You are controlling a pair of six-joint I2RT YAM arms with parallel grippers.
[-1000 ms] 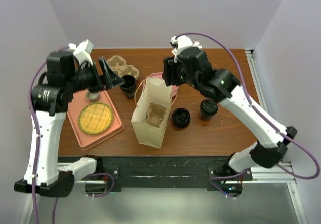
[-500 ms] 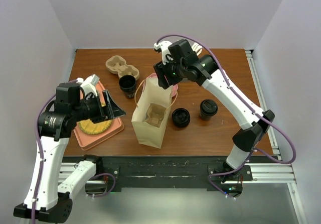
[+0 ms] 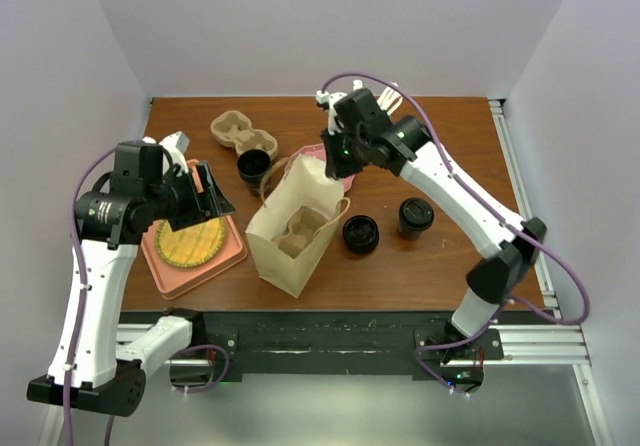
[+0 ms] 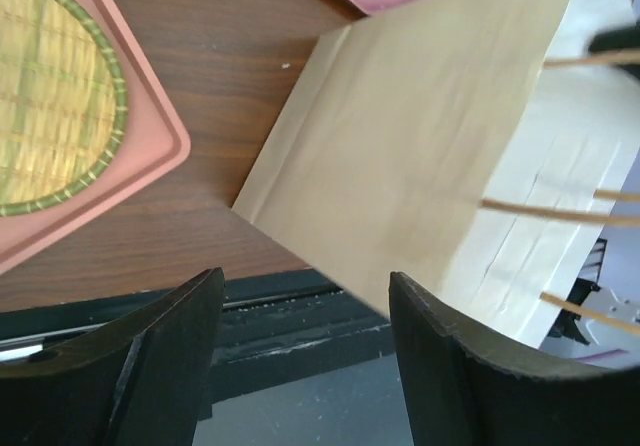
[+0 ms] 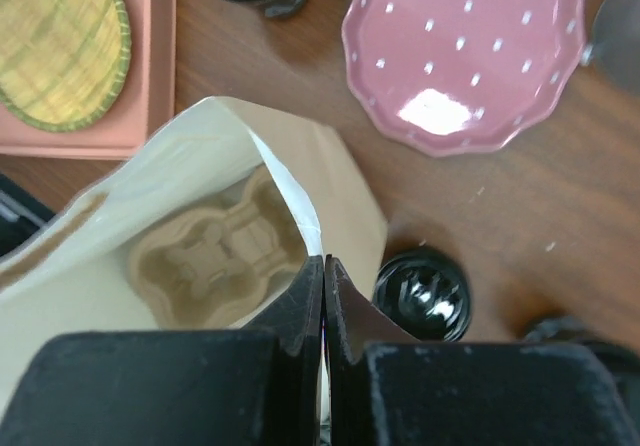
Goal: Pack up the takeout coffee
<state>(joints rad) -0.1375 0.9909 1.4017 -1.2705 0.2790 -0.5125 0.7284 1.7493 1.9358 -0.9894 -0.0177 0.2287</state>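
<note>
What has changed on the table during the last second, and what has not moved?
The right gripper closed on the rim of the paper bag, and the bag tipped and slid toward the left arm. The left gripper, open, came lower over the tray on the bag's left side. The cups, carrier, plate and tray stayed put.

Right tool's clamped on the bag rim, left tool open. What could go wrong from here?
1. The right tool pinches only a thin edge of the paper bag; a pull could tear the paper or slip off.
2. The bag looks tilted with the carrier inside, and the left tool is open, not gripping it; it may tip.
3. A lidded cup stands close beside the bag; dragging the bag could knock it.
</note>
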